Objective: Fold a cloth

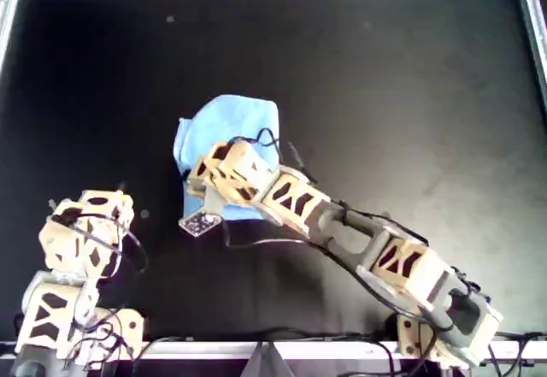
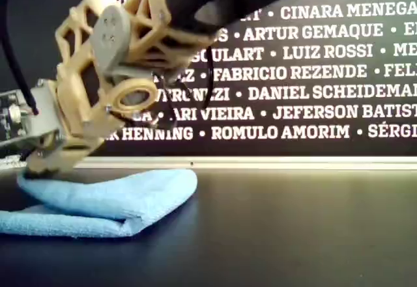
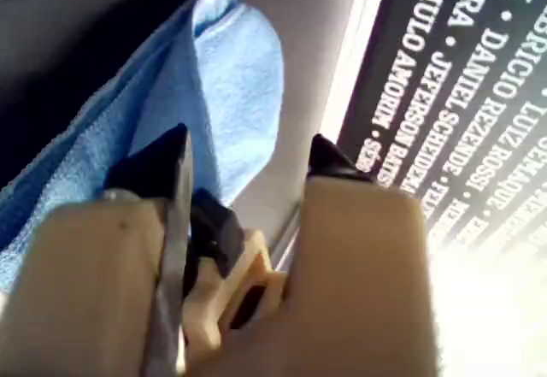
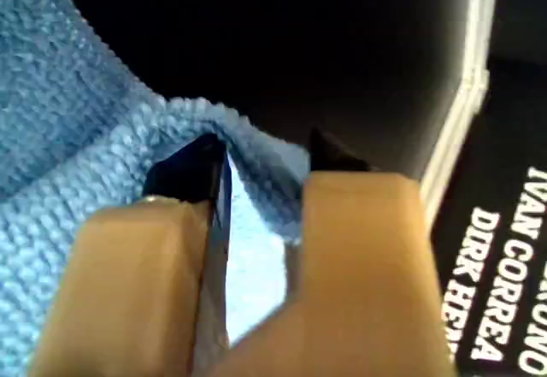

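Cloth doubled over on surface, beneath right hand. Fold between right fingers; cannot tell if pinched. Left hand spread, well apart. Likely light, limp, grippy; best pinched at corner.

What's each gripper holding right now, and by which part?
The right gripper has its jaws either side of a raised folded edge of the light sky-blue fabric cloth, but a firm grip cannot be told. The left gripper is open, holding nothing.
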`<state>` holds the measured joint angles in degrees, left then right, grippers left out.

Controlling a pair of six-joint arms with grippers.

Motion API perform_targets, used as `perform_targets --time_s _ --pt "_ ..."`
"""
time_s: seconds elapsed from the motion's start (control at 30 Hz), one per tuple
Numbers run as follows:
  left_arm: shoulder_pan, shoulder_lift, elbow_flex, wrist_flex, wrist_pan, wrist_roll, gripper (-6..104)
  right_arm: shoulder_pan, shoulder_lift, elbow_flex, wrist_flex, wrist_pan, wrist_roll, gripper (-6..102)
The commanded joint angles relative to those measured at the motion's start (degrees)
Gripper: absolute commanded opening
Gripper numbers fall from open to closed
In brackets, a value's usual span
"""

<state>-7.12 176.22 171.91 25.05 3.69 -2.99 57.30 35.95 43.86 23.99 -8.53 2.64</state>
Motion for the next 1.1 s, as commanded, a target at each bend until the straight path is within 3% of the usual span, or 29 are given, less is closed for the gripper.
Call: perform_targets --time_s 0.0,0.13,0.4,0.5,0.83,1.07 --pt "0.62 1.05 -0.53 -0.18 0.18 0.26 49 -0.7 3.6 -3.08 -1.85 0.26 -0.26 44" --pt "0.62 1.05 -0.26 -0.18 0.18 0.26 49 -0.79 3.6 -2.99 -1.05 0.26 0.26 44" --pt "0.62 1.05 0.44 -0.26 0.18 0.26 49 -1.32 6.24 -2.37 -0.79 0.18 -0.53 44" --pt "0.62 1.05 0.44 -0.26 0.18 0.26 49 -4.66 12.92 1.93 -0.79 0.18 -0.53 42" --pt "0.62 1.05 0.26 -0.35 0.18 0.26 49 -30.32 42.89 26.1 -0.79 -0.7 0.09 -3" --pt "0.7 1.05 -0.09 -0.35 -0.62 0.26 49 -48.69 59.59 43.42 -0.88 0.18 -0.44 -1"
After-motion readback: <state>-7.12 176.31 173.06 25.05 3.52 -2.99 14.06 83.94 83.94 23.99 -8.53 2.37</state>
